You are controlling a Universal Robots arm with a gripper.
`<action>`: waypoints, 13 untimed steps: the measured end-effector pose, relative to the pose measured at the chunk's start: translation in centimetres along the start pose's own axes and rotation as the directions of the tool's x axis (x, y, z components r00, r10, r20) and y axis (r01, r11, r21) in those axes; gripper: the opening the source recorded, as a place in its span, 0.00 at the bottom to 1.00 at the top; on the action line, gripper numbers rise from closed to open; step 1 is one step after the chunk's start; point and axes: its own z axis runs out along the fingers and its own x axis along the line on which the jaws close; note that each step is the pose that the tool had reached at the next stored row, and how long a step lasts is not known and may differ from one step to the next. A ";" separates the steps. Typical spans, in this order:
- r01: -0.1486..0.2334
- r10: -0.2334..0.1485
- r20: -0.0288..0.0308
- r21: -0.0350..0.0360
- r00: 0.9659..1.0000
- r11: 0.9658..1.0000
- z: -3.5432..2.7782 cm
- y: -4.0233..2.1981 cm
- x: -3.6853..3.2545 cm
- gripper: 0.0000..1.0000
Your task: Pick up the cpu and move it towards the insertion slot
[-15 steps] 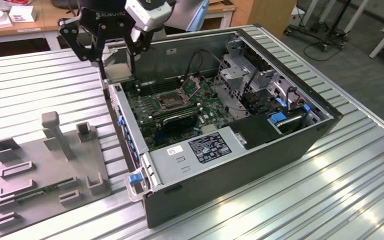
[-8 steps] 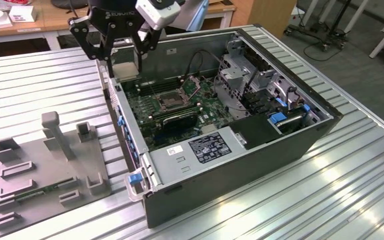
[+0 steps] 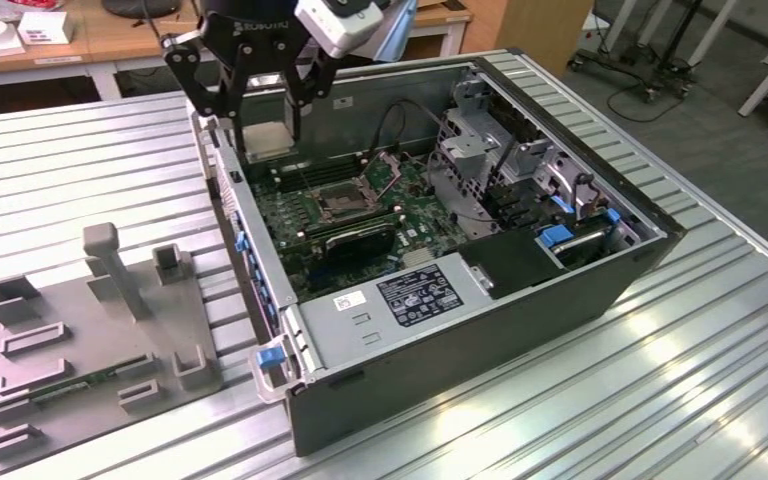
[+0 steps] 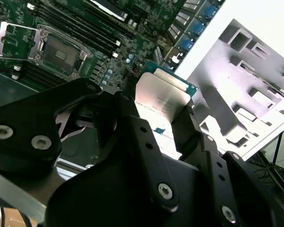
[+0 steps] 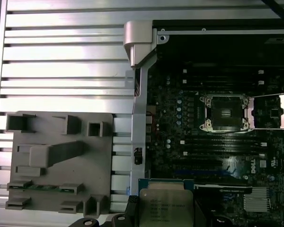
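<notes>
Above the open computer case (image 3: 491, 250) in the exterior view, hung the gripper (image 3: 267, 135) with its black fingers (image 3: 296, 105) closed on the cpu (image 3: 265, 140), poised over the case's wall toward the exterior view's left, well apart from the insertion slot (image 3: 341, 198) lower on the green board, with the grey tray (image 3: 91, 340) left on the slatted table (image 3: 704, 360). Through the second wrist view, showed the cpu (image 4: 162, 101) pinched by its edges between the fingers (image 4: 189, 125), pale face tilted, the insertion slot (image 4: 59, 53) off across the board beyond the memory slots (image 4: 80, 28). From the first wrist view, looked down on the cpu (image 5: 164, 204) held above the case edge, the insertion slot (image 5: 226, 113) with its frame swung open (image 5: 270, 111) still well apart. Judged the risks as these: a slim edge grip could let the chip slip or twist; a low path could clip the case wall; a tilted approach could damage the socket's contacts.
</notes>
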 end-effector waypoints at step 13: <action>0.000 0.000 0.000 0.000 1.000 1.000 0.05 -0.03 -2.11 0.54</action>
